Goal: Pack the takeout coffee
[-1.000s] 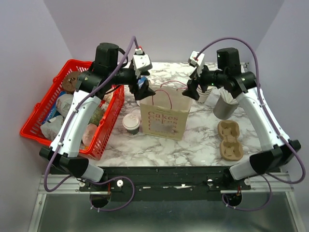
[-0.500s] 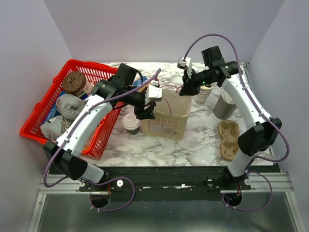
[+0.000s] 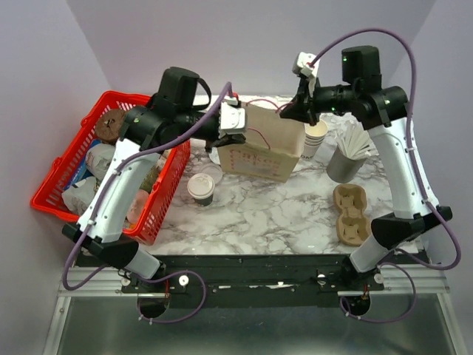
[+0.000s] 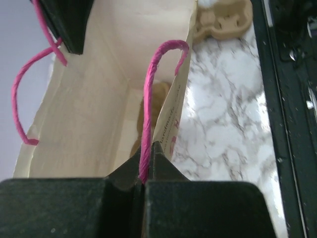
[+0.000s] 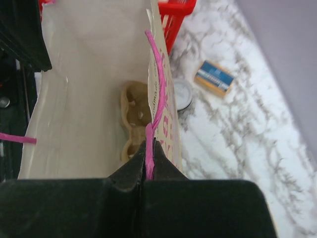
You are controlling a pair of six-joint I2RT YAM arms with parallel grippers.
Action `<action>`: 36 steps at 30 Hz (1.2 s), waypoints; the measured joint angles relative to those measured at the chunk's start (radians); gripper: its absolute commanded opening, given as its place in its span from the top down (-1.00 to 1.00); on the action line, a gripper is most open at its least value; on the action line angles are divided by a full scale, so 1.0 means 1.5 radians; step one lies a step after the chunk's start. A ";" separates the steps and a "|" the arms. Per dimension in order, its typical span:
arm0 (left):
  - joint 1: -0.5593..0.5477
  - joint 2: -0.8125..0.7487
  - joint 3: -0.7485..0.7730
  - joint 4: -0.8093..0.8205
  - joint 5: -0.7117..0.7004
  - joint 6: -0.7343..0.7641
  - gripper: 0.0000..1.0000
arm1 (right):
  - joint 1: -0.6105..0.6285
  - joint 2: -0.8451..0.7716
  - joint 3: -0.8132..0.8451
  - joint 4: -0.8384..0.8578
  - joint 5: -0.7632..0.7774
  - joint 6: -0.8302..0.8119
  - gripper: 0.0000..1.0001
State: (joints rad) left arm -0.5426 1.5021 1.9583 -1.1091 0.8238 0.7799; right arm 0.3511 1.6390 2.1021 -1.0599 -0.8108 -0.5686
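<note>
The left gripper (image 4: 147, 174) and right gripper (image 5: 149, 148) pinch the bag's (image 3: 262, 151) handles (image 4: 148, 104). The coffee cup (image 3: 200, 188), below the left jaws, looks light and crushable, so grip its sides gently.

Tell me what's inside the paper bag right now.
A cardboard cup carrier lies at the bottom of the paper bag. Part of the bottom is hidden behind the bag's walls. The takeout coffee stands outside it.

1. The bag (image 3: 262, 151) hangs mid-table between the left gripper (image 3: 238, 133) and right gripper (image 3: 294, 112) (a handle (image 4: 148, 99) in each).
2. The basket (image 3: 52, 185) lies left; the coffee cup (image 3: 200, 188) stands before the bag's left corner.
3. One cup tray (image 5: 131, 116) lies inside the bag, a second cup tray (image 3: 351, 214) to its front right.
</note>
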 measured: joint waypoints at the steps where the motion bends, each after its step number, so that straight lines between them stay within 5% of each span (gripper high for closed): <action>1: 0.000 0.000 0.033 0.004 0.000 -0.010 1.00 | 0.000 -0.003 0.023 0.007 0.001 0.008 0.99; 7: 0.000 -0.002 0.145 0.035 0.004 -0.065 1.00 | 0.000 -0.028 0.107 0.034 0.021 0.051 0.99; 15: 0.000 -0.005 0.127 0.066 0.010 -0.104 1.00 | 0.000 -0.046 0.082 0.042 0.043 0.072 0.99; 16: 0.000 -0.005 0.116 0.069 0.012 -0.106 0.80 | 0.000 -0.052 0.053 0.049 0.045 0.071 0.99; 17: 0.000 -0.005 0.103 0.073 0.013 -0.108 0.41 | 0.000 -0.058 0.023 0.051 0.048 0.071 0.86; 18: 0.000 -0.007 0.082 0.084 0.015 -0.111 -0.27 | 0.000 -0.064 -0.012 0.057 0.051 0.070 0.05; 19: 0.000 -0.010 0.046 0.102 0.017 -0.118 -0.48 | 0.000 -0.070 -0.051 0.066 0.057 0.070 -0.33; 20: 0.000 -0.013 0.013 0.119 0.018 -0.130 -0.96 | 0.000 -0.075 -0.099 0.081 0.064 0.075 -0.90; 25: 0.012 0.005 -0.201 0.232 0.016 -0.209 -0.97 | -0.004 0.002 -0.189 0.076 0.112 0.083 -1.00; 29: 0.028 -0.004 -0.218 0.299 -0.020 -0.257 -0.97 | -0.017 -0.021 -0.188 0.095 0.126 0.092 -1.00; 36: 0.027 -0.163 -0.204 0.375 -0.051 -0.251 -0.97 | -0.020 -0.163 -0.214 0.174 0.079 0.101 -1.00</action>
State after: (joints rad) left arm -0.5014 1.2575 1.6524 -0.5465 0.7467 0.4042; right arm 0.3214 1.3949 1.7805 -0.7994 -0.6930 -0.4175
